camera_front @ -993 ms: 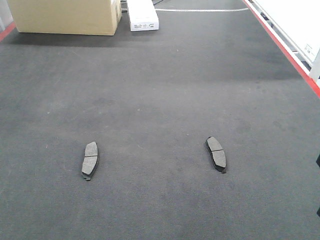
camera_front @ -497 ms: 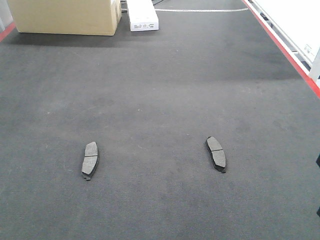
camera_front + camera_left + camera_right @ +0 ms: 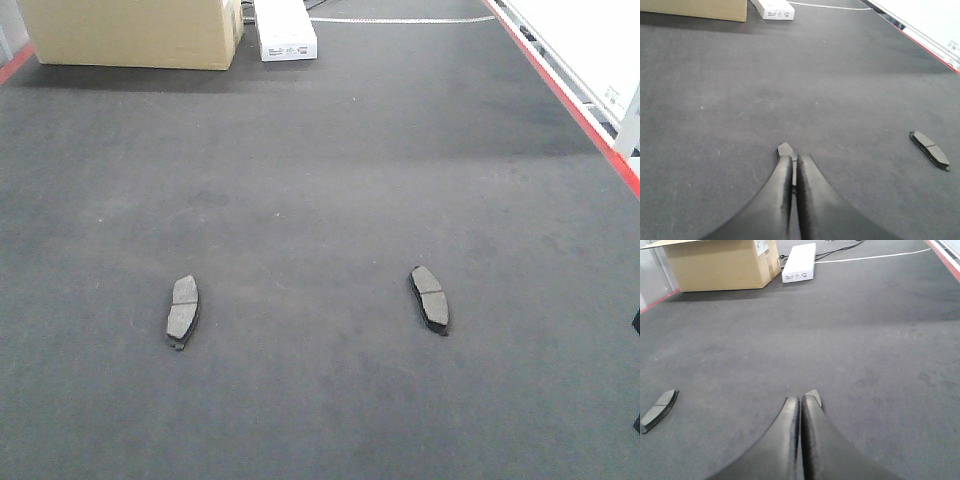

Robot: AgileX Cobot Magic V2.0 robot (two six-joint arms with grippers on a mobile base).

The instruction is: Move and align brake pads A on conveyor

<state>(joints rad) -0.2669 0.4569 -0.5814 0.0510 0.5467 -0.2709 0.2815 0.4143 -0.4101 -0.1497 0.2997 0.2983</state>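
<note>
A cardboard box point(image 3: 130, 35) and a white box point(image 3: 284, 32) are being parked at the far end of the conveyor point(image 3: 320, 150), blocking nothing. The grey felt belt is being framed by red edges point(image 3: 575, 105). Brake pads A are being left flat, well apart: left pad point(image 3: 182, 311), right pad point(image 3: 430, 299). The left gripper point(image 3: 795, 159) and right gripper point(image 3: 800, 400) are being held pinched together, a pad tip peeking past each.
</note>
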